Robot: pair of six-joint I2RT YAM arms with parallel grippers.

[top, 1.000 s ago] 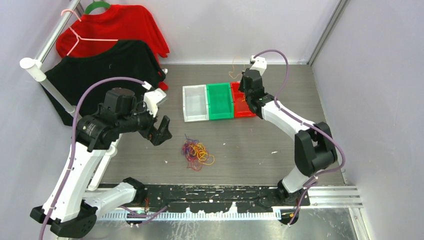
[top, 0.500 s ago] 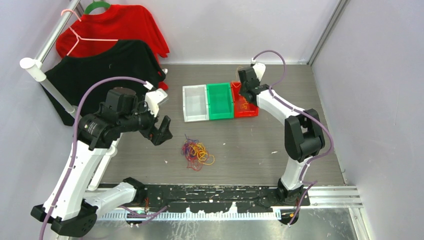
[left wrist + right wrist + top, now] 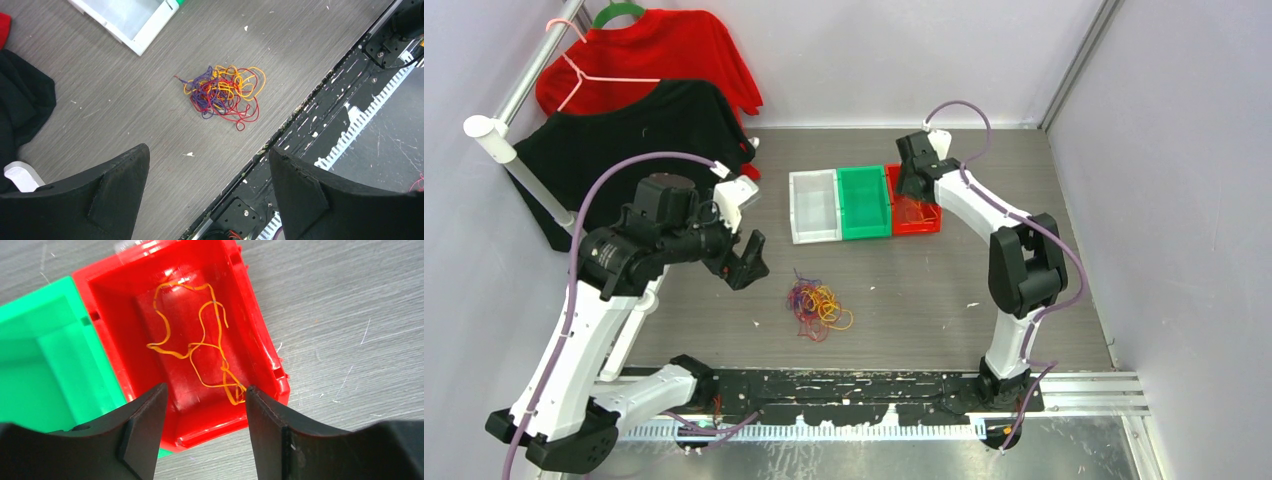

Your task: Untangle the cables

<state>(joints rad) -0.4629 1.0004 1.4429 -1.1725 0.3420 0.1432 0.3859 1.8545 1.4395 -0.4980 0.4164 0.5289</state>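
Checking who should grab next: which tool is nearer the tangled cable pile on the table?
Left. The left tool hangs open just left of the cable pile in the top view; the right tool is far off, above the red bin.

Your top camera overlooks the whole desk (image 3: 984,280) from behind. Left wrist shares its cable tangle (image 3: 819,308); right wrist, closer, its red bin (image 3: 210,432).

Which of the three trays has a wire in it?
The red plastic bin: a thin orange wire lies inside. The green plastic bin and white plastic bin show none.
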